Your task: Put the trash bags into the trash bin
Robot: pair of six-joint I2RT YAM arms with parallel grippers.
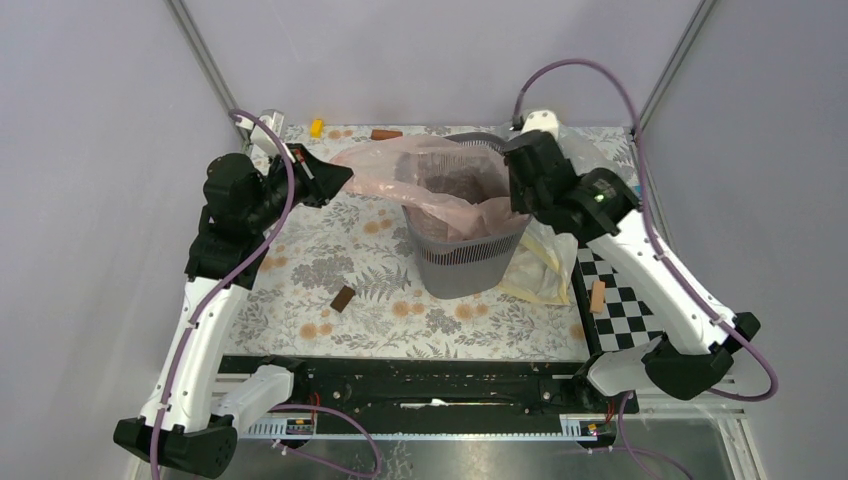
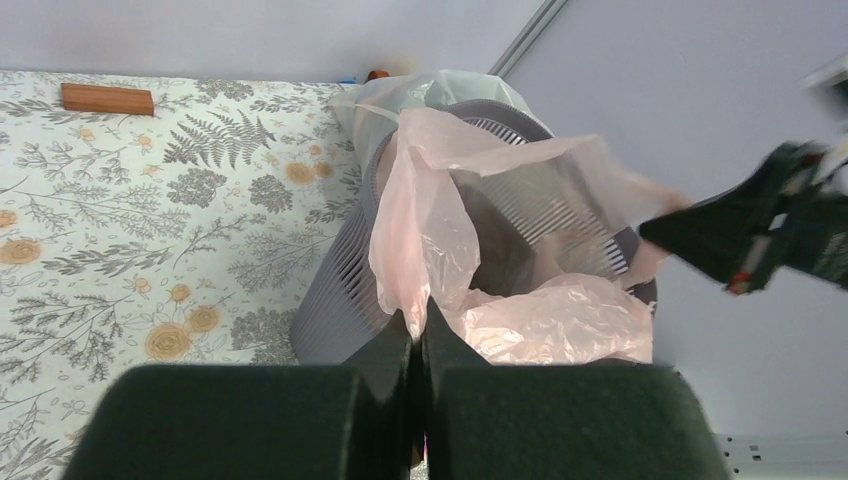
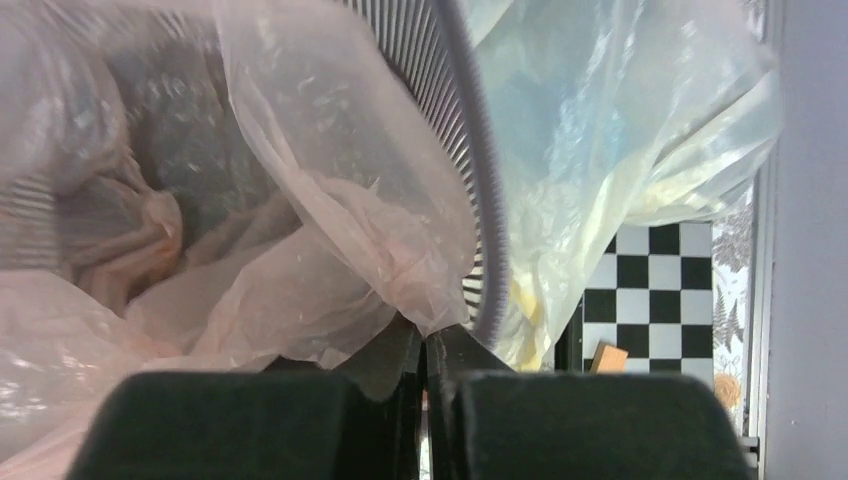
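Observation:
The dark grey mesh trash bin [image 1: 465, 262] stands upright mid-table. A pale pink trash bag [image 1: 400, 165] hangs inside it and is stretched across its mouth. My left gripper [image 1: 335, 180] is shut on the bag's left edge, pulled out left of the bin; the left wrist view shows the film [image 2: 425, 240] pinched between my closed fingers [image 2: 385, 345] before the bin [image 2: 340, 290]. My right gripper [image 1: 517, 180] is shut on the bag's right edge at the bin rim [image 3: 480, 200]; the right wrist view shows the pink film [image 3: 380, 250] in the closed jaws.
A bigger clear bag with a cream-yellow band [image 1: 545, 265] lies against the bin's right side. Small wooden blocks lie about: a dark one [image 1: 343, 298] in front, one [image 1: 598, 295] on the checkerboard [image 1: 625, 300], one [image 1: 386, 134] at the back. Walls close in behind.

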